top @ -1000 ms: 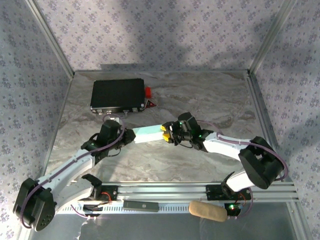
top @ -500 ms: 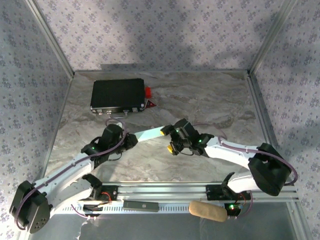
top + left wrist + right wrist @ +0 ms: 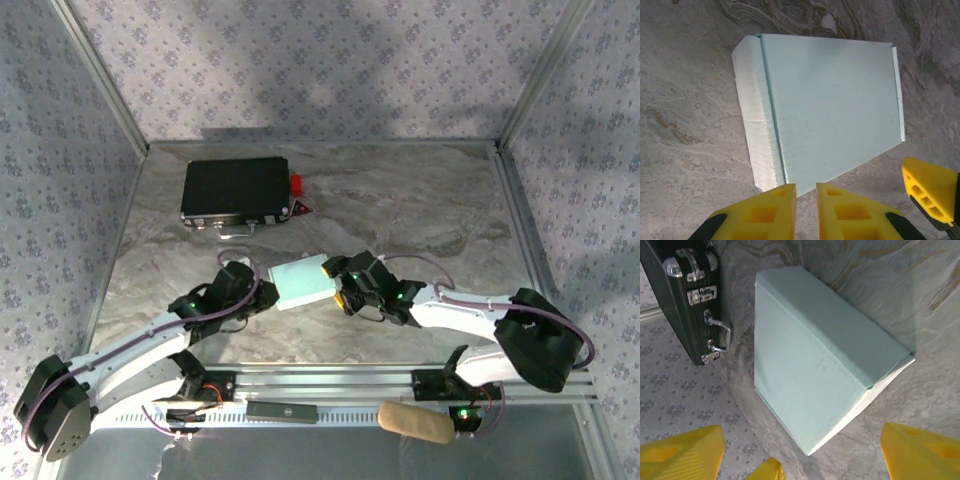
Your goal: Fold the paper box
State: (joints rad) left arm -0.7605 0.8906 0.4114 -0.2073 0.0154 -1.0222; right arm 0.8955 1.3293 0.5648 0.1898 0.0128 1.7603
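Note:
The paper box is a pale light-blue folded box lying flat on the marble table, between the two grippers. In the left wrist view the paper box shows its broad top face and a narrow side panel. My left gripper has its yellow jaws nearly together with nothing between them, their tips at the box's near edge. In the right wrist view the paper box lies ahead of my right gripper, whose fingers stand wide open on either side, apart from it. From above, the left gripper and right gripper flank the box.
A black case with red parts lies at the back left; its latches and handle face the box. Patterned walls enclose the table. A tan roll lies beyond the front rail.
The box, held up between both grippers a second ago, now lies flat on the table. The right gripper has opened wide and let go. Both arms shifted nearer the front.

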